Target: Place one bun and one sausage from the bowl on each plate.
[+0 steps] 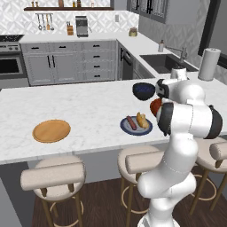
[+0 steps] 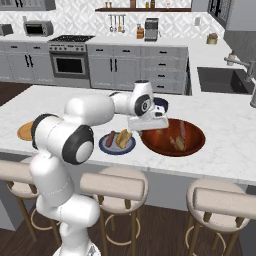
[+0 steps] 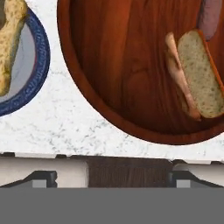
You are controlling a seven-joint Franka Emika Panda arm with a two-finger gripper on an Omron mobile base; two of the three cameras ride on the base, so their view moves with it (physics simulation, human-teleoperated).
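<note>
Currently two-finger gripper (image 2: pixel 149 131) fully open, holding nothing, above red-brown wooden bowl (image 2: pixel 197 145) rim, tan bun (image 3: pixel 199 74) inside, blue-grey plate (image 2: pixel 131 146) at bowl's 9 o'clock carrying golden bun (image 2: pixel 123 138) and reddish sausage (image 2: pixel 110 139).

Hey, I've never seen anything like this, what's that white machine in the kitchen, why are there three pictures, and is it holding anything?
It is a robot arm with a two-finger gripper at its end, working at a marble counter. Two pictures come from cameras behind the arm, one on its left and one on its right. The third comes from a camera on the hand, looking down past the fingertips.

On the counter are a blue plate with a bun and a sausage on it, an orange wooden plate with nothing on it, and a wooden bowl with another bun and sausage inside. A dark blue bowl stands further back.

The gripper is open and holds nothing, hanging over the wooden bowl's near rim.
</note>
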